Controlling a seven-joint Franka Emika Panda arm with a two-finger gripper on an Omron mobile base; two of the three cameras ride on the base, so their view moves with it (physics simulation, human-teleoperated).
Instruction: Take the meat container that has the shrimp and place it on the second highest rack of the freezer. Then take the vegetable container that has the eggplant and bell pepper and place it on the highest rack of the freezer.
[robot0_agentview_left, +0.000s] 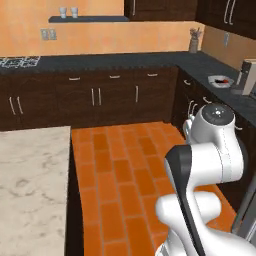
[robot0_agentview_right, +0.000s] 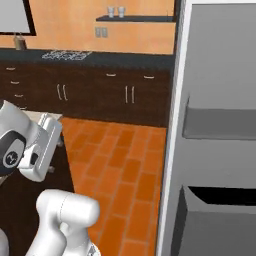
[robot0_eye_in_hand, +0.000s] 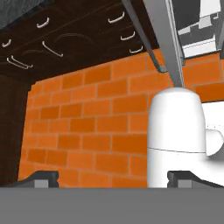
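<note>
At the far right of your left base view, the vegetable container (robot0_agentview_left: 220, 80) sits on the dark surface (robot0_agentview_left: 200, 65). In your hand view, the end effector (robot0_eye_in_hand: 113, 178) stands wide open, empty. The freezer (robot0_agentview_right: 220, 130) door fills your right base view's right side.

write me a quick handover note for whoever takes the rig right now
End effector: open, holding nothing, aimed low over the orange tile floor.
Freezer door: swung open beside the base, its grey door bins facing the right base camera.
Containers: a pale dish with something red in it sits on the right-hand counter; it is too small to tell which container it is.
Done: the door is open.
Left: by the look of it, both placements. Shrimp container to the second highest rack, then vegetable container to the highest rack.
</note>
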